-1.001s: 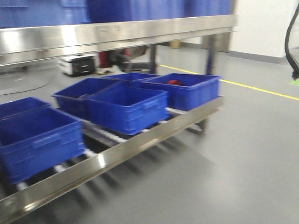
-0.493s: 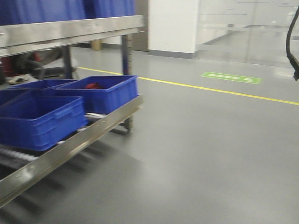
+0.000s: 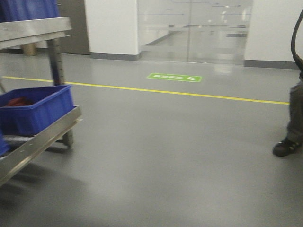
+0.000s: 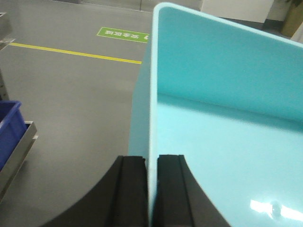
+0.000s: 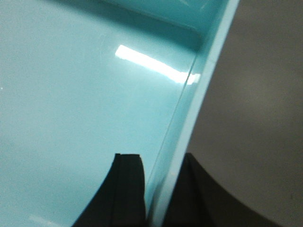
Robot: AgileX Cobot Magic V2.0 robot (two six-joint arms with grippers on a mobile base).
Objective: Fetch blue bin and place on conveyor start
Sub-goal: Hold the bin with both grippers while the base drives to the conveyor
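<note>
**1. Tool state.** The left tool (image 4: 152,163) pinches the blue bin (image 4: 218,123) by one upright wall. One finger lies on the outer face and the other on the inner face, and the thin rim runs straight away from between them. The right tool (image 5: 158,163) pinches a wall of the same bin in the same manner (the two walls are probably opposite ones, but no single view shows both grips).

**2. Position of the load.** The bin is carried open side up between the two arms, with grey floor (image 3: 165,161) beside and below it. What shows of its interior is empty. It rests on no shelf or worktop.

**3. Governing relation.** The conveyor start appears in no view. You therefore cannot tell which way it lies from the tools, or which arm is nearer to it. The front view shows only:
- open floor
- a yellow line (image 3: 189,93)
- a green floor marking (image 3: 174,77)
- a steel rack (image 3: 38,142) at the left edge holding a dark blue bin (image 3: 38,111)
- a person's shoe (image 3: 286,147) at the right edge

**4. Judgement.** The bin is fetched and the placing is not yet begun. The next move probably depends on bringing the belt into view. Watch both pinches, because a thin, smooth wall may slip or flex.
</note>
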